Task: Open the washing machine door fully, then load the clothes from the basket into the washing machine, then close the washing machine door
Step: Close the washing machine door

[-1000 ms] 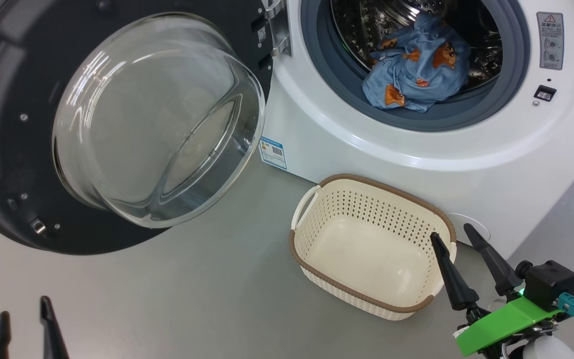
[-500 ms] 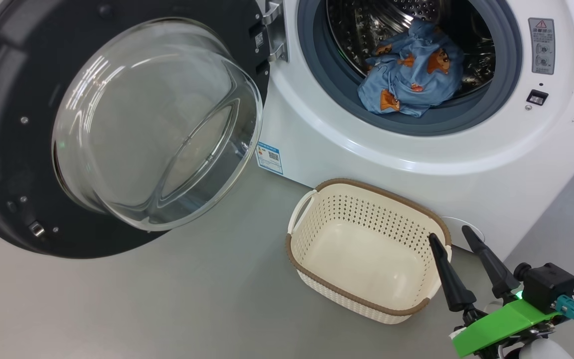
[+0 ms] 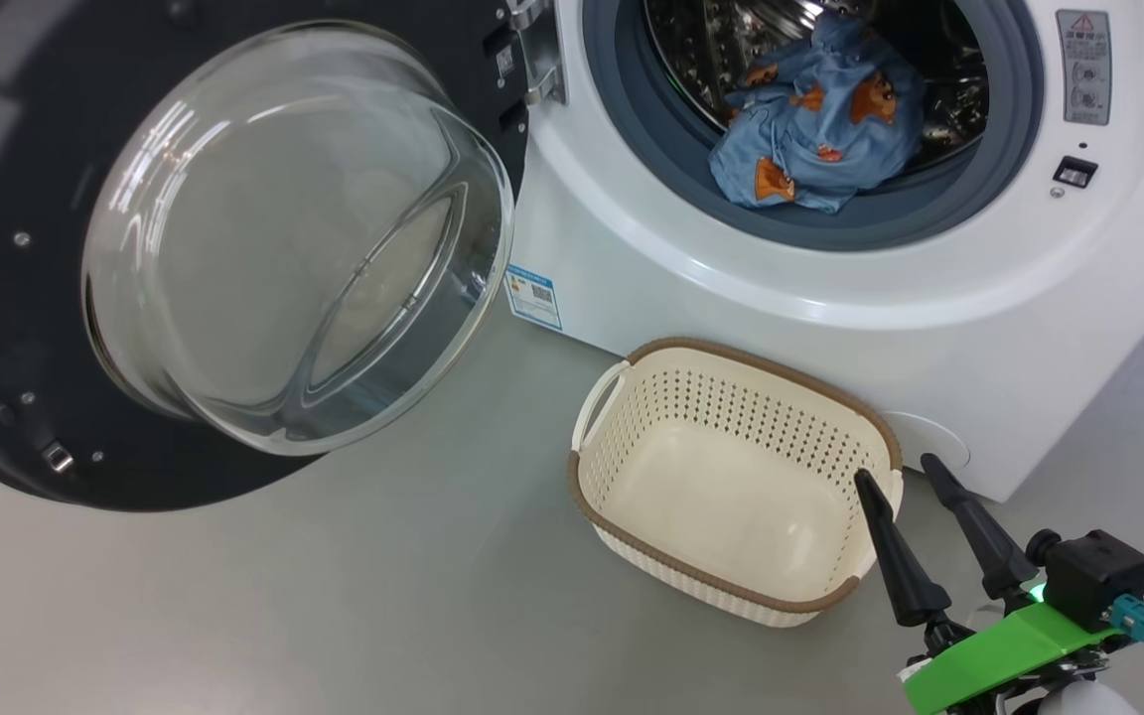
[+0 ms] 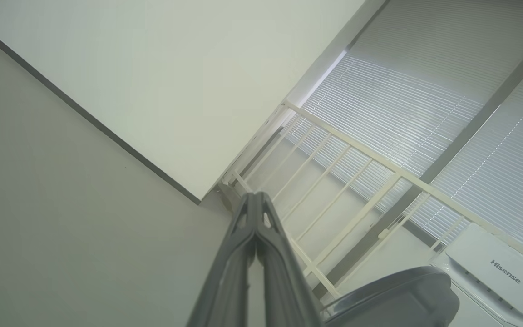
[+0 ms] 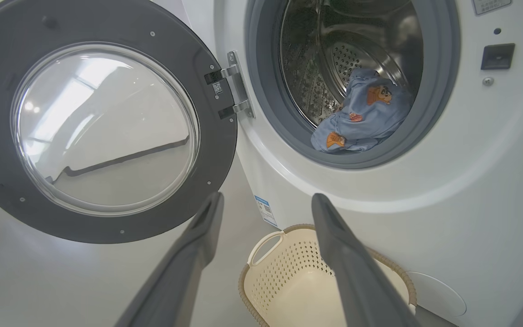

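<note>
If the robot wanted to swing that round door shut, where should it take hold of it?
On the washing machine door, probably the black rim at its free side, by the latch, farthest from the hinge. The glass bowl is smooth and bulging, no grip there; hooking that edge from behind should swing it easily.

"Hisense" on a white appliance panel (image 4: 479, 254); warning triangle (image 3: 1081, 20) on the washing machine (image 3: 830, 318)'s sticker (image 3: 1082, 70)

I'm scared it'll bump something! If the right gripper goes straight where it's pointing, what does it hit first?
Probably the white front of the washing machine, just below its round opening. The open right gripper points over the basket toward it, though depth is hard to judge.
</note>
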Tool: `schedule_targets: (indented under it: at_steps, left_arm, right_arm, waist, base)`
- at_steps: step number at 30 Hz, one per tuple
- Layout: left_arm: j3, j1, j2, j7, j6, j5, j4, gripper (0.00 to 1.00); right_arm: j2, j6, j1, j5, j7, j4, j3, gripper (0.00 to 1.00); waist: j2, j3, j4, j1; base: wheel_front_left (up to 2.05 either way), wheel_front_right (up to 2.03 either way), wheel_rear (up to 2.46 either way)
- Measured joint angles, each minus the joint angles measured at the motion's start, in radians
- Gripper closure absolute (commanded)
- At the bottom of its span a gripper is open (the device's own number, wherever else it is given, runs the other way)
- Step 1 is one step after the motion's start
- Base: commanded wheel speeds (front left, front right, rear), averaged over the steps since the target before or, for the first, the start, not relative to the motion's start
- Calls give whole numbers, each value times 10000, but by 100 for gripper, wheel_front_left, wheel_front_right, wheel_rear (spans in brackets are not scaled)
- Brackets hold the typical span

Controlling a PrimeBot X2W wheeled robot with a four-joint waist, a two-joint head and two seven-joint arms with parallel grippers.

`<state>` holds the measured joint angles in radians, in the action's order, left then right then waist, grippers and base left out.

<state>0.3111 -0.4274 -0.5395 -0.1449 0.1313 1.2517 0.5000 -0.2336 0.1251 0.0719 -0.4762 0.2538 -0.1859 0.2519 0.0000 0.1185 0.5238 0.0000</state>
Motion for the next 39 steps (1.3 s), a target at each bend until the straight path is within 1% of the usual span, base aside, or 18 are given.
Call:
schedule_targets:
  at_steps: [5,7,11,16,23,31,39]
  left_arm:
    - [-715,-570,-426,1149,0,961,965,100]
    - [-968,-747,-508,1730,0,1369,1235,100]
    - [-1513,-1045,-654,2656,0,1833,1609,100]
    - [-1965,-1281,-748,3359,0,2180,1735,100]
    - [-2243,-1281,-765,3835,0,2591,1753,100]
    - [-2472,-1282,-754,3898,0,2688,1718,100]
    - [-2452,-1281,-819,3883,-6,2867,1569,100]
  right_arm:
    - [-199,0,4,27,0,98,-75,0]
    - [-232,0,7,59,0,136,-134,0]
    - [-299,0,10,173,0,194,-257,0]
    - [-305,0,8,295,0,272,-272,0]
    - [-311,0,8,349,0,313,-244,0]
    - [-403,0,12,366,0,364,-226,0]
    - [-477,0,43,376,0,385,-249,0]
  waist:
    - [0,251,-6,0]
    - [0,359,-8,0]
    - [0,567,-6,0]
    - [0,641,-23,0]
    - [0,700,-118,0]
    - [0,901,-290,0]
    - [0,1105,-385,0]
  base:
    - [0,0,0]
    - [0,0,0]
    - [0,0,0]
    - [0,0,0]
    - [0,0,0]
    - [0,0,0]
    - [0,0,0]
